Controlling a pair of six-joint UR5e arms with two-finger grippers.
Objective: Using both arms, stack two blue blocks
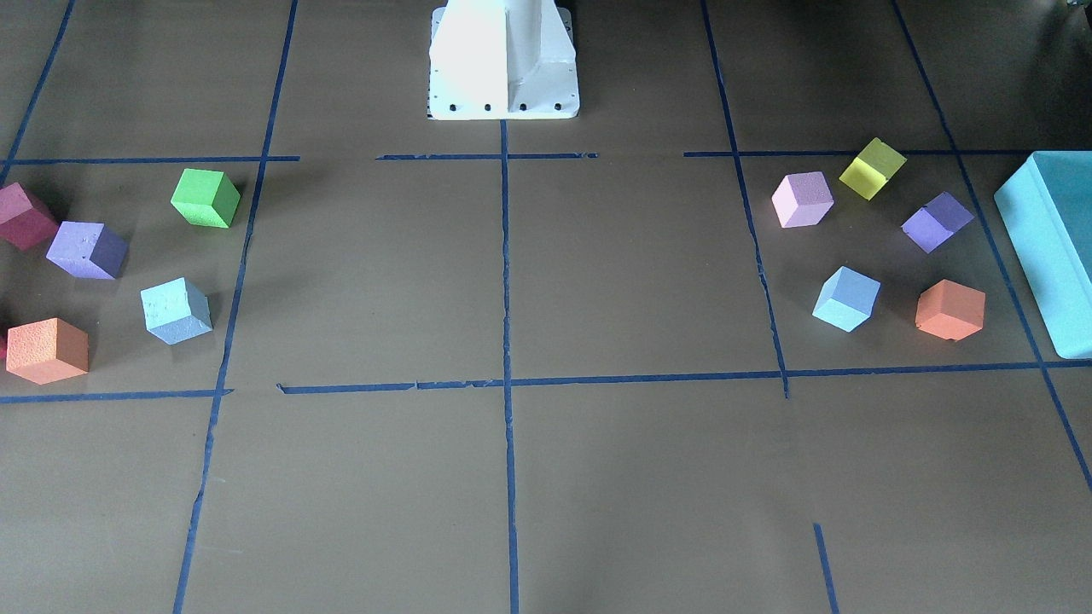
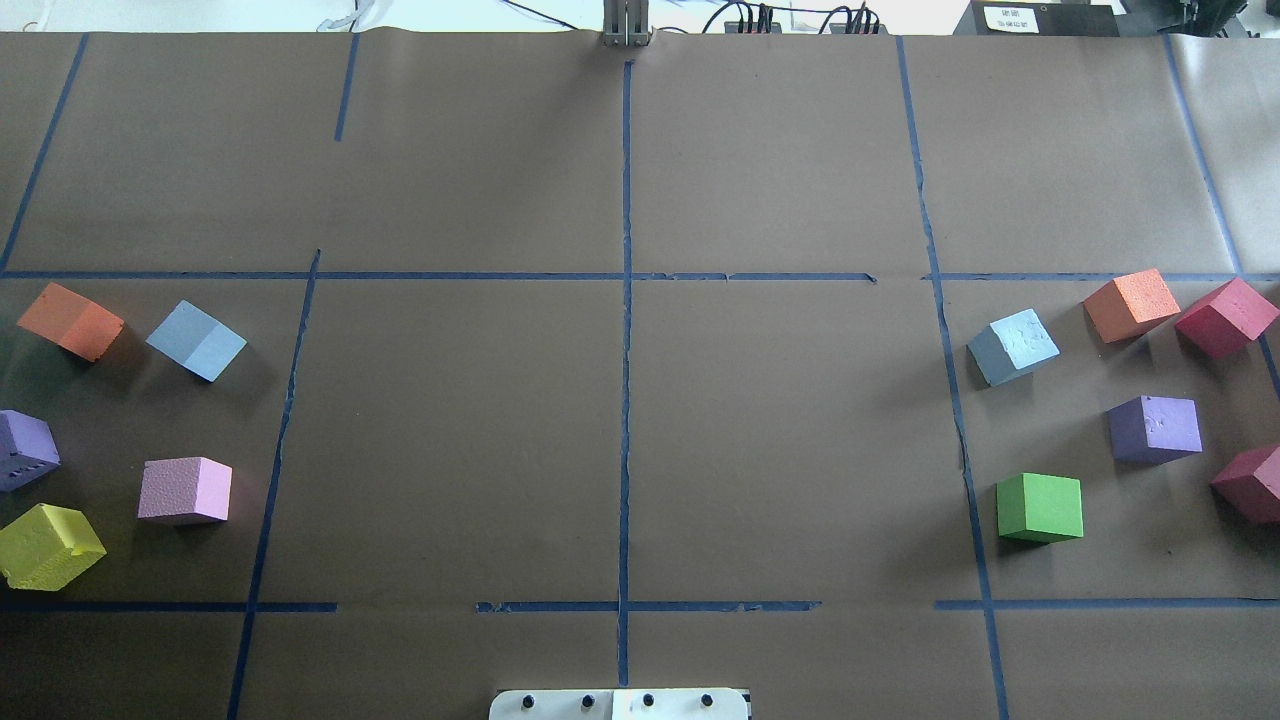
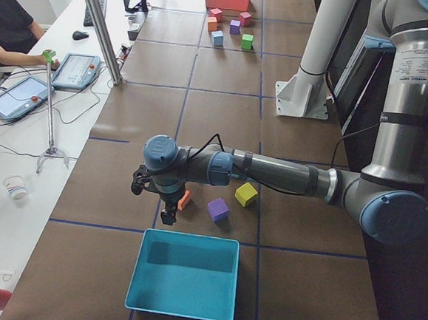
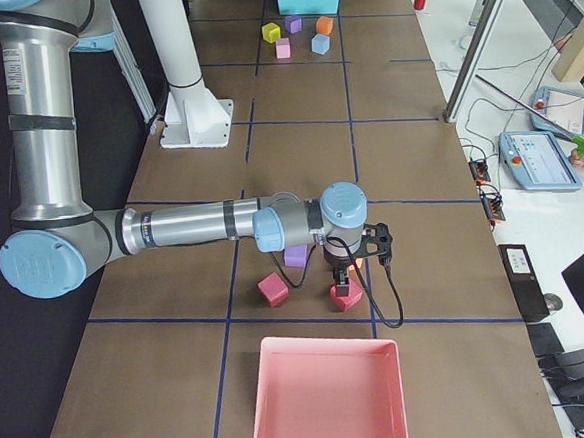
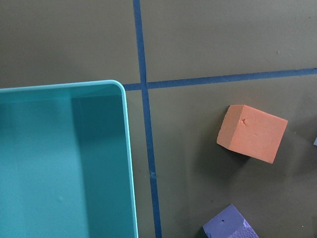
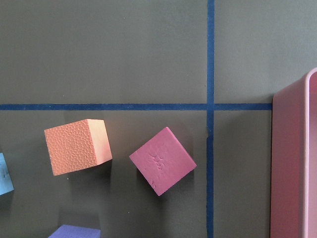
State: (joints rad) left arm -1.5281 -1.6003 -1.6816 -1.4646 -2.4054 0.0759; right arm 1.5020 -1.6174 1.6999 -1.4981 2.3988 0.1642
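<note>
Overhead exterior: left blue block (image 2: 196,340) and right blue block (image 2: 1012,346) lie well apart on the bench (image 2: 450,430) — left pincer (image 3: 167,204) and right pincer (image 4: 344,275), clenched or released, cannot tell.

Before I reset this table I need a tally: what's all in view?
blue blocks: 2, one per end group
orange blocks: 2, one per group
purple blocks: 2, one per group
crimson blocks: 2, robot's right group
green block: 1, right group
pink block: 1, left group
yellow block: 1, left group
teal bin: 1, left end
pink bin: 1, right end
pedestal: 1, white, centre
left arm, right arm: silver-grey, over their own groups
left tool, right tool: black, opening unclear
</note>
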